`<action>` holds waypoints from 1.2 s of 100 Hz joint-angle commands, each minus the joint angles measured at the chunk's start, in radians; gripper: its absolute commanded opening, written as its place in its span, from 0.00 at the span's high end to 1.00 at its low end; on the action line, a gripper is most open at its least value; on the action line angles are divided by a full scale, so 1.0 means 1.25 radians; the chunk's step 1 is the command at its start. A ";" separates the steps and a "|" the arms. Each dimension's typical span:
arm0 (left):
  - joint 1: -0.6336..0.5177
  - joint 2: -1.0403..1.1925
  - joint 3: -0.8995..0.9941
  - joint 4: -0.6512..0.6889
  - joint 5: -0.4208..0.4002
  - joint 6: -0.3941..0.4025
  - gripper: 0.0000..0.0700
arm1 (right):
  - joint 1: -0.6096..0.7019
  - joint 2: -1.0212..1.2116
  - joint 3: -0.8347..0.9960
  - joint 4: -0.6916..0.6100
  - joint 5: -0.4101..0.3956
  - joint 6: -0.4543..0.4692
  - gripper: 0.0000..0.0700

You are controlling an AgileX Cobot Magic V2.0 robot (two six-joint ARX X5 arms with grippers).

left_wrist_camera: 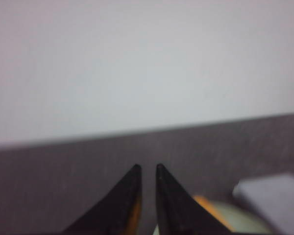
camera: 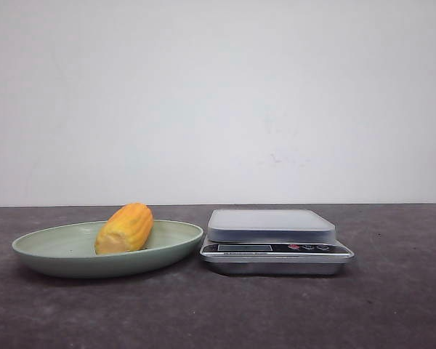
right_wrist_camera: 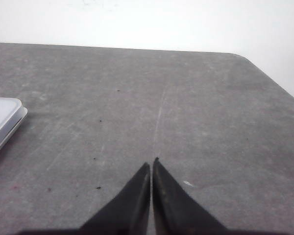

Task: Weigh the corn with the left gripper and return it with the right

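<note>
The corn (camera: 125, 227), a stubby yellow-orange cob with its paler cut end toward me, lies in a pale green plate (camera: 54, 251) on the left of the dark table. Neither gripper shows in the front view. In the blurred left wrist view, my left gripper (left_wrist_camera: 147, 169) has its two black fingers a narrow gap apart with nothing between them. It hovers near the corn (left_wrist_camera: 208, 205) and the plate (left_wrist_camera: 242, 220), which show just beyond one finger. My right gripper (right_wrist_camera: 151, 164) is shut and empty over bare table.
A silver kitchen scale (camera: 272, 240) with a flat pan stands just right of the plate. It also shows in the left wrist view (left_wrist_camera: 274, 196), and its corner shows in the right wrist view (right_wrist_camera: 2, 122). A white wall stands behind the table. The table's rounded far corner (right_wrist_camera: 245, 58) lies beyond my right gripper.
</note>
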 commanded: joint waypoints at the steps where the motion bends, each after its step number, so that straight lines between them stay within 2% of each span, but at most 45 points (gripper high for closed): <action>1: 0.016 -0.027 -0.049 0.046 -0.002 -0.038 0.99 | 0.001 -0.002 -0.004 0.009 0.002 -0.008 1.00; 11: 0.045 -0.067 -0.112 0.078 -0.002 -0.038 0.99 | 0.001 -0.002 -0.004 0.009 0.002 -0.008 1.00; 38: 0.069 -0.142 -0.222 0.075 -0.023 -0.038 0.99 | 0.001 -0.002 -0.004 0.009 0.002 -0.008 1.00; 64: 0.070 -0.142 -0.220 -0.094 -0.024 -0.013 0.99 | 0.001 -0.002 -0.004 0.009 0.002 -0.008 1.00; 74: 0.070 -0.142 -0.220 -0.092 -0.024 0.011 0.99 | 0.001 -0.002 -0.004 0.009 0.002 -0.008 1.00; 120: 0.070 -0.141 -0.220 -0.090 -0.023 0.005 0.99 | 0.001 -0.002 -0.004 0.009 0.003 -0.008 1.00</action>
